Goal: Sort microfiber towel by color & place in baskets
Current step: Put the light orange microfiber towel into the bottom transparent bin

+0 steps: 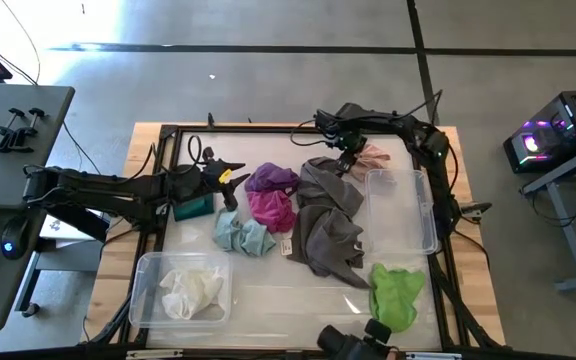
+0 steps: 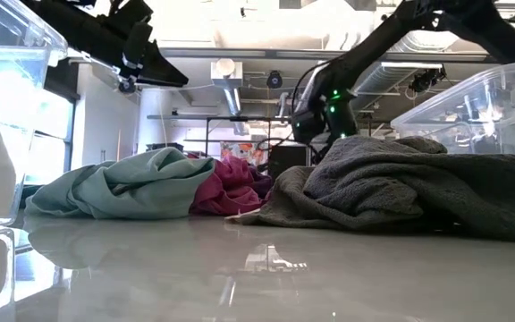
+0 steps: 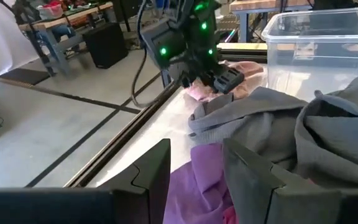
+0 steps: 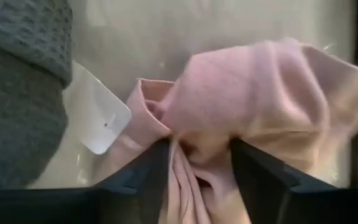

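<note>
Closest to your right wrist camera, the right gripper [image 4: 199,163] has its two dark fingers part-closed around a bunched fold of the pink towel [image 4: 253,106]; whether the cloth has left the table you cannot tell. A white tag [image 4: 101,121] lies beside it, next to the grey towel [image 4: 17,81].

From above, that gripper [image 1: 353,152] sits at the table's far edge, just beside the narrower clear basket [image 1: 423,215]. The left gripper [image 1: 230,176] hovers over the purple towel [image 1: 271,178], fingers part open with nothing between them. You also see the magenta towel [image 1: 271,208], pale blue towel [image 1: 243,235], a dark green towel [image 1: 192,207] partly hidden under the left arm, and the lime green towel [image 1: 396,292]. The white towel [image 1: 190,290] lies in the wide basket [image 1: 148,268].

The glossy white table [image 2: 257,268] mirrors the ceiling; the grey heap blocks the low view's right side. Around it are concrete floor, desks and a lit computer [image 1: 543,135].
</note>
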